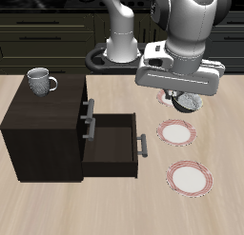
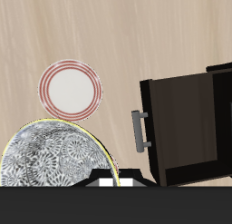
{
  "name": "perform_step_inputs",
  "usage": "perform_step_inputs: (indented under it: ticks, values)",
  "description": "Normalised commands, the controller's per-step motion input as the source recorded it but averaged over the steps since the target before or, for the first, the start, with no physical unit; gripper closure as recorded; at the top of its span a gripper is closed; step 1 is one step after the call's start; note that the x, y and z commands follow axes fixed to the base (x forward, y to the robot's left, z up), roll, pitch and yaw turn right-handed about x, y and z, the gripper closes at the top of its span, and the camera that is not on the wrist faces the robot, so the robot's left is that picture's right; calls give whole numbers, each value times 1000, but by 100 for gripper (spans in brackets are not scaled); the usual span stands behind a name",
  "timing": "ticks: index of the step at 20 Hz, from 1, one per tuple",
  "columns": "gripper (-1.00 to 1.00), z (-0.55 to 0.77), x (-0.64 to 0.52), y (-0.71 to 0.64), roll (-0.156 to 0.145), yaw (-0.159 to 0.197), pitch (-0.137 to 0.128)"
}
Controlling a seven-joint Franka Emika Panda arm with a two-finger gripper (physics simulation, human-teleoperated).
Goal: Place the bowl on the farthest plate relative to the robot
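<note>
My gripper (image 1: 182, 96) is shut on the speckled grey-white bowl (image 1: 187, 103) and holds it above the table. The bowl fills the near part of the wrist view (image 2: 54, 157). Three white plates with red-striped rims lie in a row. The one nearest the robot (image 1: 164, 99) is partly hidden under the gripper and bowl. The middle plate (image 1: 176, 133) lies just in front of the bowl. The plate farthest from the robot (image 1: 190, 178) lies near the table's front edge. One plate (image 2: 70, 88) shows in the wrist view, apart from the bowl.
A dark cabinet (image 1: 43, 125) stands beside the plates, its bottom drawer (image 1: 114, 142) pulled open toward them; it also shows in the wrist view (image 2: 186, 128). A grey mug (image 1: 40, 81) stands on the cabinet top.
</note>
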Motion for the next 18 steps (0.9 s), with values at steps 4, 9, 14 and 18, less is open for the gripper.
perform_step_inputs:
  ticks: [4, 9, 14, 18]
  values:
    - [100, -106, 155, 180, 8, 43, 17]
    - [100, -96, 95, 358, 37, 58, 6]
    - [100, 93, 192, 182, 37, 56, -48]
    - [100, 23, 187, 29, 5, 41, -51]
